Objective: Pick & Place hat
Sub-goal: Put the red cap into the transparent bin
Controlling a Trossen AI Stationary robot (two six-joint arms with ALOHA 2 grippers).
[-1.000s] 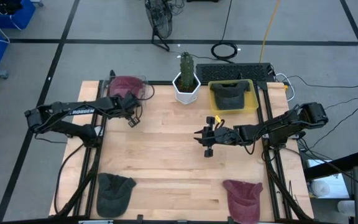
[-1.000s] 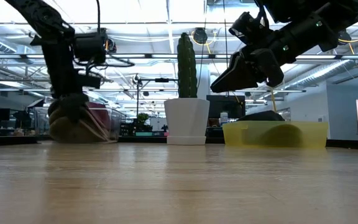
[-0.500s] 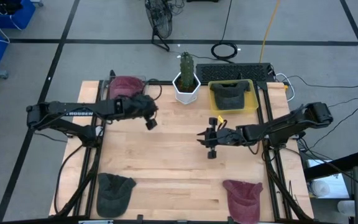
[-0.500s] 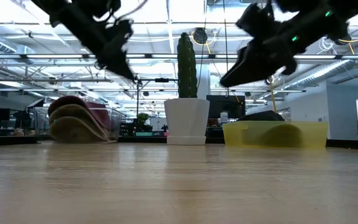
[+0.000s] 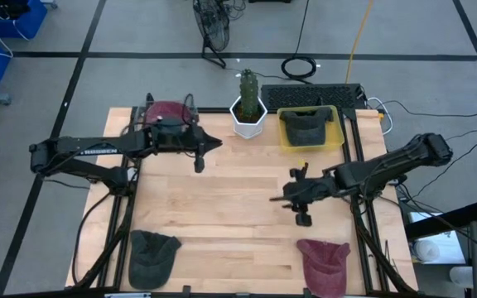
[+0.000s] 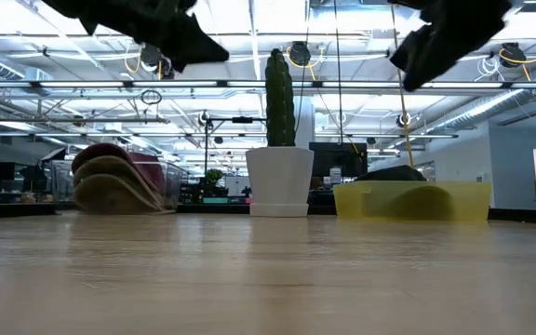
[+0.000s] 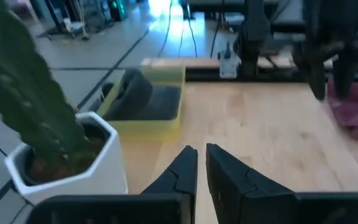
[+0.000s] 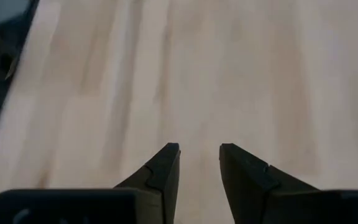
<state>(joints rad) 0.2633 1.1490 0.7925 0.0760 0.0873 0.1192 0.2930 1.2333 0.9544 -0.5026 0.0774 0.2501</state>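
Several hats lie about the table. A maroon hat point(image 5: 167, 113) sits at the far left, and a dark hat point(image 5: 306, 126) lies in the yellow tray point(image 5: 334, 141). A dark green hat point(image 5: 151, 252) rests at the near left and another maroon hat point(image 5: 325, 258) at the near right. My left gripper point(image 7: 201, 148) is shut on nothing and hangs above the table just right of the far maroon hat, pointing toward the cactus pot point(image 7: 73, 155). My right gripper point(image 8: 199, 146) stands open over bare wood near the table's middle point(image 5: 280, 199), holding nothing.
A cactus in a white pot point(image 5: 248, 109) stands at the far middle between the maroon hat and the yellow tray. Bare wood point(image 5: 222, 207) lies across the table's middle. Both arms hang high in the low view, the left arm point(image 6: 170, 33) and the right arm point(image 6: 440, 42).
My left gripper has risen from beside the far maroon hat, swung toward the table's right and tipped up from pointing down to nearly level. My right gripper has lifted and drawn toward the near right.
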